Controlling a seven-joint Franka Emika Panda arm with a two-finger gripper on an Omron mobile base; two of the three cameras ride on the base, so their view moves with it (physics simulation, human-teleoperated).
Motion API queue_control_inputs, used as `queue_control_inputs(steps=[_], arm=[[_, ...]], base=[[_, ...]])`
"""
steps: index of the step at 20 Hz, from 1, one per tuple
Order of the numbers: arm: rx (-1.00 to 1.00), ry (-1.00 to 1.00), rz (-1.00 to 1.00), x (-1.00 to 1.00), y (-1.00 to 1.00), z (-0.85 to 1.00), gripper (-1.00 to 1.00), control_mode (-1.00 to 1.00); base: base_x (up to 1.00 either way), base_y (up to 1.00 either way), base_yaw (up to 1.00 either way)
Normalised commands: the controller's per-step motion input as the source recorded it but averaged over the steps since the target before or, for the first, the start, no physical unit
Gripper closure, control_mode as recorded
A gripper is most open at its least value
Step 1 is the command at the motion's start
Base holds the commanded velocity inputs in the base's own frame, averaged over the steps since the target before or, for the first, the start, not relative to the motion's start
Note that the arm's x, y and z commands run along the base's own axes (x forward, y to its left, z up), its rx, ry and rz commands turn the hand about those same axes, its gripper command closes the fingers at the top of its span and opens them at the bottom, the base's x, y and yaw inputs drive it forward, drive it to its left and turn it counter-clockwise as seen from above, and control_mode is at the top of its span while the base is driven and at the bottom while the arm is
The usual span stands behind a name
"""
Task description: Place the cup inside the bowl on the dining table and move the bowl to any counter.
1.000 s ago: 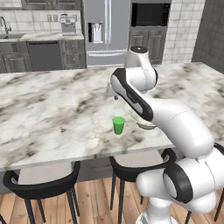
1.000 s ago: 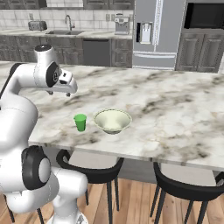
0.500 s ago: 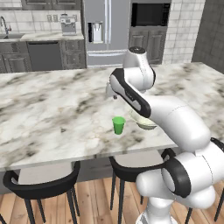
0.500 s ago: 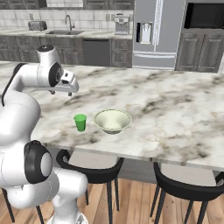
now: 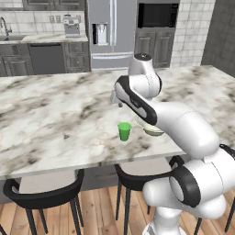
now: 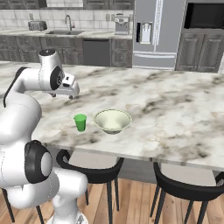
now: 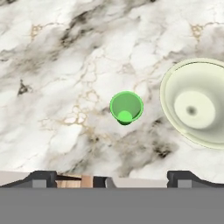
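On the veined white marble dining table (image 6: pixel 175 109), the open, empty gripper (image 7: pixel 111 177) hovers above the small green cup (image 7: pixel 126 107); next, descend and grasp it, then the cream bowl (image 7: pixel 197 103).

Even, soft rendered light across all three views

I see bright, flat light from above with no glare. On the tabletop (image 6: pixel 175 109) the cup (image 6: pixel 80 122) and the bowl (image 6: pixel 113 120) cast no visible shadows. The stools (image 5: pixel 43 195) throw no visible shadows on the wooden floor (image 5: pixel 101 211). Both base views look slightly soft, with blurred marble veins and jagged edges on the arm. In the hand view the cup (image 7: pixel 126 107) and bowl (image 7: pixel 197 103) are fairly crisp, and I notice no bending at the edges
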Motion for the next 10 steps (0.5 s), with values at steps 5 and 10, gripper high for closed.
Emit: queue_control_inputs(steps=[5,10], arm=[[0.00,0.00,0.00,0.06,0.00,-0.11,-1.00,-1.00],[0.00,0.00,0.00,0.16,0.00,-0.10,-1.00,-1.00]], base=[[0.00,0.00,0.00],[0.00,0.00,0.00]])
